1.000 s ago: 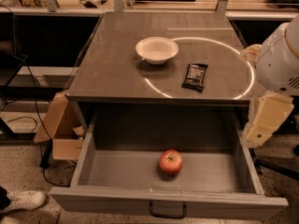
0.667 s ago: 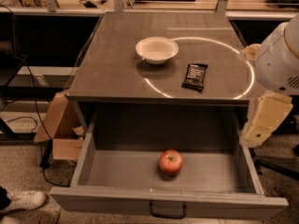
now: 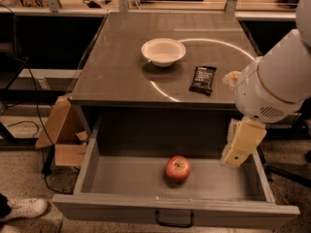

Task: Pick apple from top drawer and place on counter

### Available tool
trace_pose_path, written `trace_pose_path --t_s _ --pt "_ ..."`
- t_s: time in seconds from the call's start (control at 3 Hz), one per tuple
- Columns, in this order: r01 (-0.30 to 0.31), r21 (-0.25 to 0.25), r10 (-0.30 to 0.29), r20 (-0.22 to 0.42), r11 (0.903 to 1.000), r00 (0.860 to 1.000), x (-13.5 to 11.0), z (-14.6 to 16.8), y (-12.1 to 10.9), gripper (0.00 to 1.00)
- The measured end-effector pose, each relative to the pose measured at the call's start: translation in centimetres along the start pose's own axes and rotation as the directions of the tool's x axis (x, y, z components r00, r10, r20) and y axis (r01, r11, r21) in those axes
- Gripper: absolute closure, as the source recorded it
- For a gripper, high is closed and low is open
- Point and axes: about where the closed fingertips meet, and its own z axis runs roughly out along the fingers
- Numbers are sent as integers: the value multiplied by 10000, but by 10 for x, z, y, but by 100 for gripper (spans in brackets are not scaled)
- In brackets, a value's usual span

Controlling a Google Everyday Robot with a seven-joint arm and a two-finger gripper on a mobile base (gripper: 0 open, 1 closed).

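1. Since the earlier frame, the gripper (image 3: 243, 144) has been brought down and leftward, over the right side of the top drawer (image 3: 121, 181); it is open.
2. The drawer's right wall could be struck on descent.
3. The apple (image 3: 178, 169), lying mid-drawer, could be nudged and rolled. Being round, it shows no long axis, and its stem dimple is turned upward.

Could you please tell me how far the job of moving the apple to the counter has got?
Done: the top drawer stands open. In hand: the gripper hangs at the drawer's right side, apart from the apple, which lies on the drawer floor, not yet grasped. Left: grasp it, lift it and set it on the counter, which holds a white bowl and a dark snack bar.
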Motion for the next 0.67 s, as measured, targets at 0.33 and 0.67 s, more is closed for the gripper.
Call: trace_pose_path --t_s 0.33,0.67 --pt "0 0 0 0 10000 10000 0 0 0 0" --pt "293 530 -280 -259 9982 9993 -10 39 -5 0"
